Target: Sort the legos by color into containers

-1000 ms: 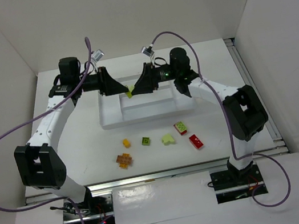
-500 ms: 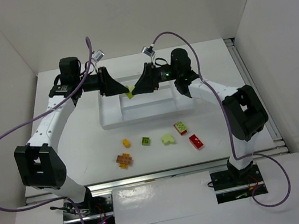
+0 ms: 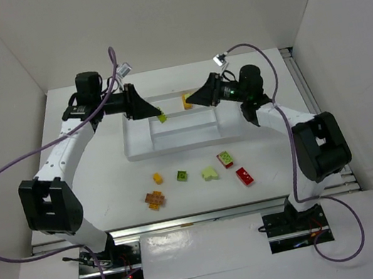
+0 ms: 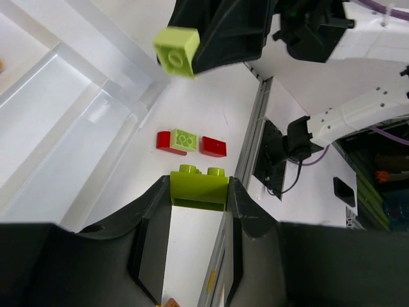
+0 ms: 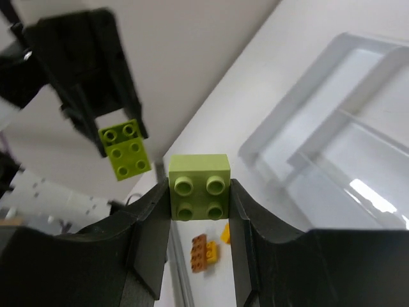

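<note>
Over the tray (image 3: 174,149) at 11 o'clock, my left gripper (image 4: 199,198) pinches a green brick (image 5: 125,148). At 1 o'clock, my right gripper (image 5: 199,195) clamps a pale green brick (image 4: 177,51). Each brick is likely bound for its own colour compartment.

Three cameras — one fixed high, two riding the wrists.
The top camera looks down from behind the arm bases (image 3: 106,258) over the bench (image 3: 106,175) and the tray (image 3: 139,150). Each wrist camera sits close behind its own tool, looking out along it: the left tool (image 4: 198,192) and right tool (image 5: 199,192) face each other, so each view catches the opposite tool and part of the tray.
</note>
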`<state>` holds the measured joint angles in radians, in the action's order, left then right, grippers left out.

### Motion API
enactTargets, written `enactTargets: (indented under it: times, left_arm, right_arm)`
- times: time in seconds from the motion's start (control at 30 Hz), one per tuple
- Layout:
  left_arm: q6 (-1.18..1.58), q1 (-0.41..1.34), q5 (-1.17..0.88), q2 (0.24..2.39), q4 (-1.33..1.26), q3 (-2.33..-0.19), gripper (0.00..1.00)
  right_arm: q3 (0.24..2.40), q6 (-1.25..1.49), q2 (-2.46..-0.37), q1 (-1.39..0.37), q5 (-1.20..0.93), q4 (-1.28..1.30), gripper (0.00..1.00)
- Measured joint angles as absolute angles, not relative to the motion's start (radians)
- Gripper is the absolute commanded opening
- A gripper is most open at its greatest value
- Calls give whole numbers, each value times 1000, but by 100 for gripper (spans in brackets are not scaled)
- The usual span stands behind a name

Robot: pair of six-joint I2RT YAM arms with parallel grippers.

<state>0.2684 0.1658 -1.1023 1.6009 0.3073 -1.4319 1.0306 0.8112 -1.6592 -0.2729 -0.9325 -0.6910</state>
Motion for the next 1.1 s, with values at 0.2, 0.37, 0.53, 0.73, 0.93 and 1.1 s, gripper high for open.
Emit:
enactTargets:
  times: [0.2,0.37,0.53,0.73,0.93,1.1]
  left_arm:
    - [293,162,-961,1628,342,-1451,0]
    - [324,175,-620,1659,437,-1513,0]
    - [367,188,-361,1661,495,-1523,0]
    - [387,191,-172,1681,555,-1522,0]
    - [395,191,-115,1682,569,-1518,0]
    - [395,191,-99,1684,575,-1518,0]
  right_arm:
    - [1155,608,-1623,-313,-484,-240,0]
    - [1258,488,-1622,-389,-33,59,0]
    - [1277,435,-1671,-382,215,231,1]
    - [1366,402,-1832,-356,313,294,1]
    - [1437,379,-1945,-323,332,319,9]
    - [1490,368,-2009,-304,334,322,50]
